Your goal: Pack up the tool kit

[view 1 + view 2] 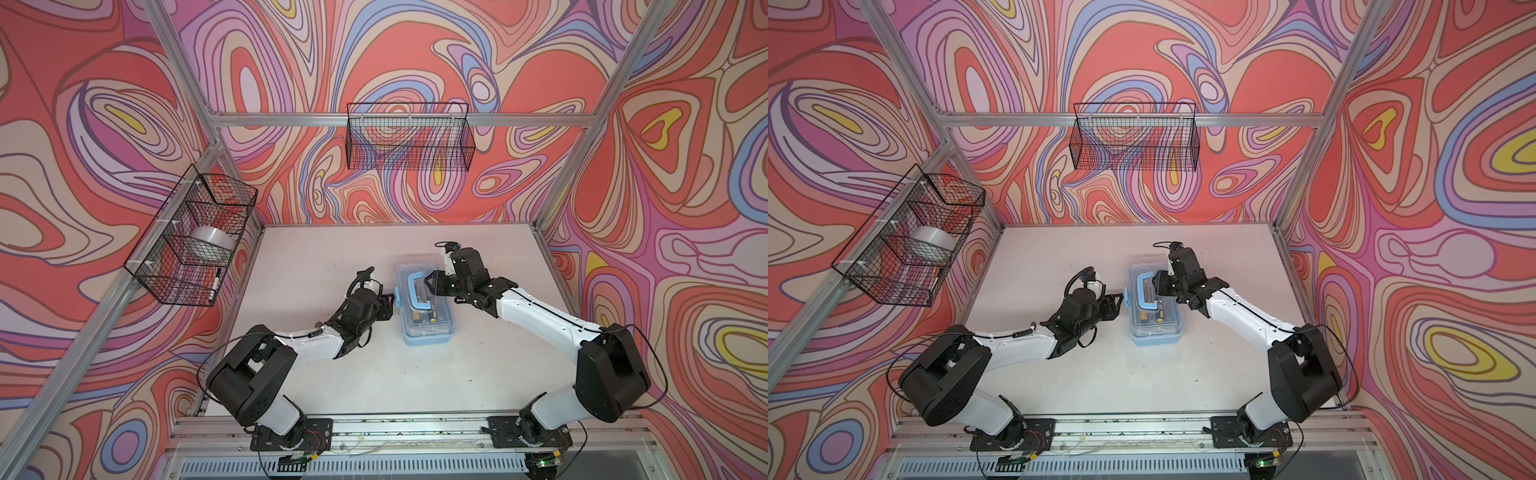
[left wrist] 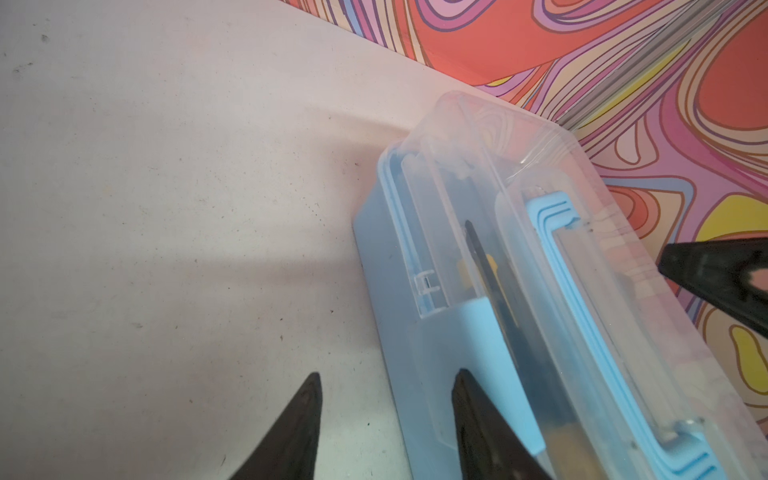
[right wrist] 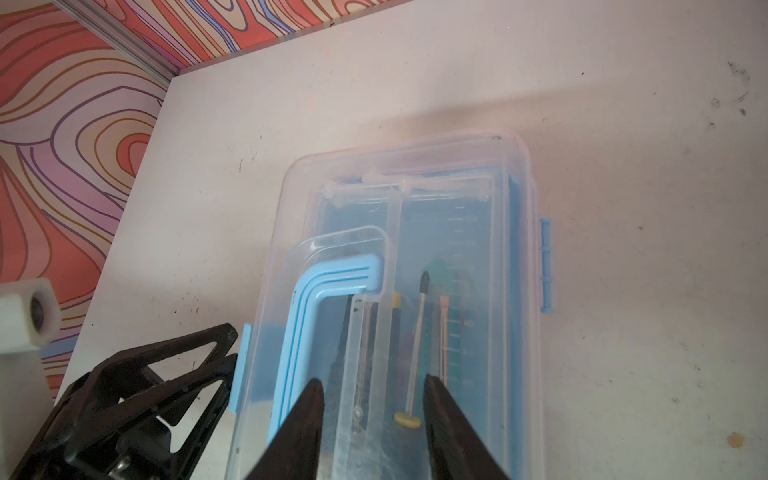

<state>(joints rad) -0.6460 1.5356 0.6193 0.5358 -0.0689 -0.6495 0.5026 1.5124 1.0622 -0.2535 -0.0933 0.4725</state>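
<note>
tool kit (image 1: 428, 330) lid (image 3: 415, 160) down, mid-frame on table (image 1: 316, 374) | left gripper (image 1: 390, 306) jaws apart, tip at side latch (image 2: 473, 332) | right gripper (image 1: 427, 286) jaws apart over lid by handle (image 1: 410, 293) | right arm (image 1: 540, 320) hides kit's upper-right edge | wire basket (image 1: 166, 266) with tape roll (image 1: 210, 245) at left

the left arm (image 1: 307, 347) and right arm (image 1: 540, 320) have white shells, bulky black joints and thin black cables (image 1: 309, 332). black base plates (image 1: 322, 430) carry red and yellow wires. the fingers (image 2: 299, 428) are black, pointed.
</note>
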